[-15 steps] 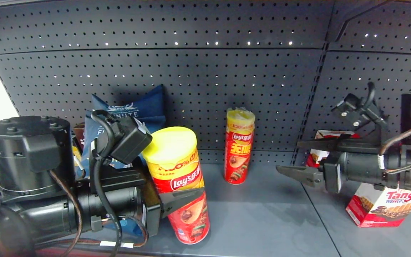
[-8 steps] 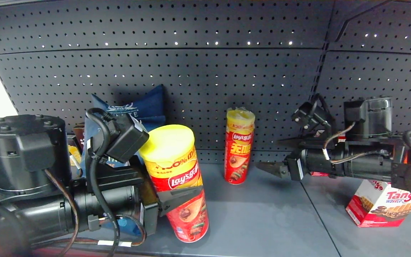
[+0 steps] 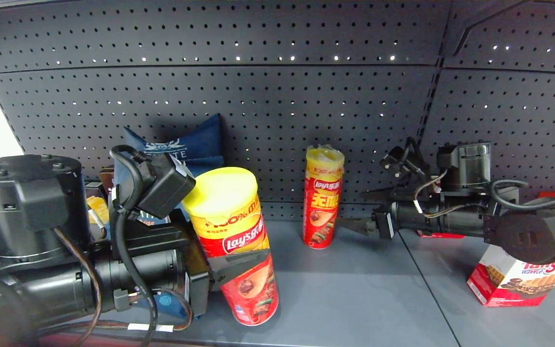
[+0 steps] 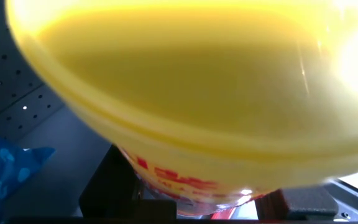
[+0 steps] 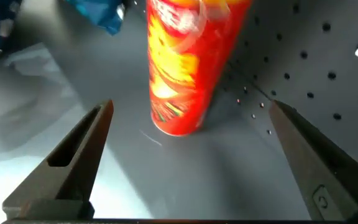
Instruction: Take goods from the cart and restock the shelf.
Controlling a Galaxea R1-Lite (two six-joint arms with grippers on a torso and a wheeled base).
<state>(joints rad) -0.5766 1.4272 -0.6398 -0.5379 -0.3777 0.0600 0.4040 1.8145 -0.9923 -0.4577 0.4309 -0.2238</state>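
Note:
My left gripper (image 3: 244, 265) is shut on a tall chips can (image 3: 227, 226) with a yellow lid, held slightly tilted at the front left of the grey shelf (image 3: 354, 299). In the left wrist view the lid of that can (image 4: 191, 93) looms close above a dark finger (image 4: 107, 186). A second, smaller chips can (image 3: 323, 197) stands upright at the back of the shelf against the pegboard. My right gripper (image 3: 351, 208) is open just to the right of it, pointing at it. In the right wrist view this can (image 5: 185, 62) stands beyond the spread fingers of my right gripper (image 5: 191, 162), apart from both.
A dark blue snack bag (image 3: 191, 149) leans on the pegboard behind the left arm. A red and white wafer box (image 3: 518, 284) lies at the right under the right arm. Bare shelf floor stretches between the two cans and toward the front edge.
The right arm has swung left and deeper into the shelf, bringing its open gripper close beside the back can. The left arm and its can have shifted slightly left.

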